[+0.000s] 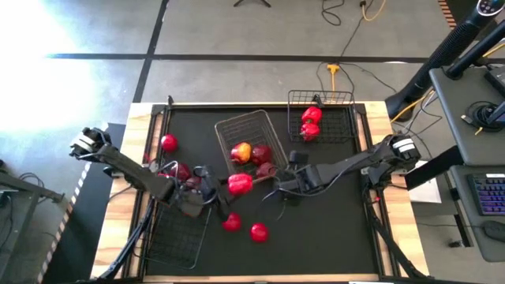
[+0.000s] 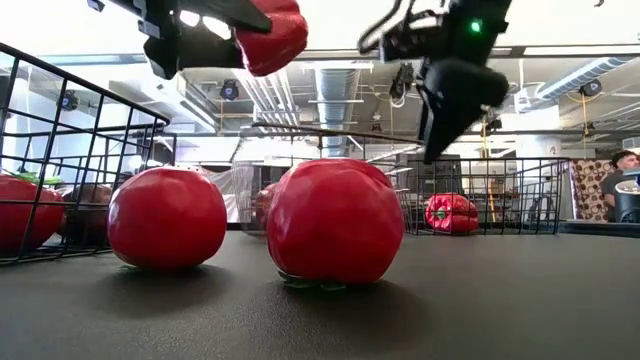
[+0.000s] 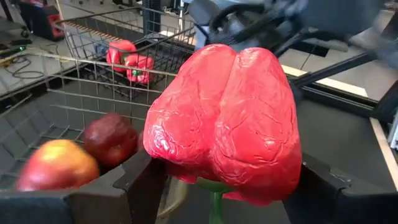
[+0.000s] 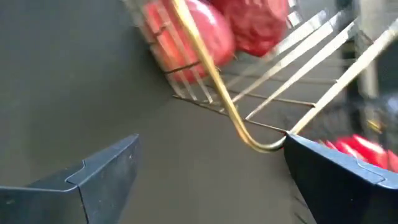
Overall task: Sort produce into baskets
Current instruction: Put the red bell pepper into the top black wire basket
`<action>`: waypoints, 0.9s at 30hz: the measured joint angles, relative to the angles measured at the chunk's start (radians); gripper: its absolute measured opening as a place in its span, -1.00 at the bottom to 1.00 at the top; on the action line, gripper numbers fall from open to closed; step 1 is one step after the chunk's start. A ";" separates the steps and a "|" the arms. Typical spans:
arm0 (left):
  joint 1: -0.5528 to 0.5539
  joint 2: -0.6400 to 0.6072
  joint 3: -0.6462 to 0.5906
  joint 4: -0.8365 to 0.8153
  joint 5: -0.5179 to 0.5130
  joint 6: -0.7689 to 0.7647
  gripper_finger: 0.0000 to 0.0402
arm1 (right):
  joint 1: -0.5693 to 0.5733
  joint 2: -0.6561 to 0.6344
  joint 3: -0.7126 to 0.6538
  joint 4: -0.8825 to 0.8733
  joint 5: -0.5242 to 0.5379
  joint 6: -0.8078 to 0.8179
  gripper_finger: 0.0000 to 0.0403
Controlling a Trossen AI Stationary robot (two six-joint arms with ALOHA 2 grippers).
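- Pepper [image 3: 227, 121] is clamped in the left gripper [image 1: 225, 188], lifted clear of the table for carrying, just near the silver basket [image 1: 237, 126].
- Right gripper [image 1: 286, 189], jaws apart and empty, waits beside that basket's near corner.

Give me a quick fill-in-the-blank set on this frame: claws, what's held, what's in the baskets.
1. The left claw is shut on a red ____, lifted off the table.
2. The right claw is ____ and holds nothing, beside the silvery basket.
3. The far black basket holds only ____.
4. The yellow-red apple lies in the ____ basket.

Missing words: bell pepper; open; bell peppers; silvery
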 joint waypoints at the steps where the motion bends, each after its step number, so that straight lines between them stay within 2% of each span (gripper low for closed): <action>1: 0.000 0.009 0.000 0.001 -0.001 -0.009 0.20 | 0.004 0.000 0.007 0.017 -0.013 -0.017 0.88; 7: -0.005 0.061 0.009 0.012 0.002 -0.016 0.20 | 0.053 0.006 0.091 0.040 -0.108 -0.085 0.88; 12: -0.026 0.118 0.107 -0.015 0.031 0.059 0.20 | 0.066 -0.001 0.147 -0.036 -0.129 -0.072 0.88; 20: -0.059 0.249 0.365 -0.337 0.038 0.092 0.20 | 0.130 -0.007 0.166 -0.214 -0.121 0.069 0.88; 27: -0.089 0.380 0.551 -0.602 0.192 0.101 0.21 | 0.253 -0.007 0.166 -0.248 -0.118 0.200 0.88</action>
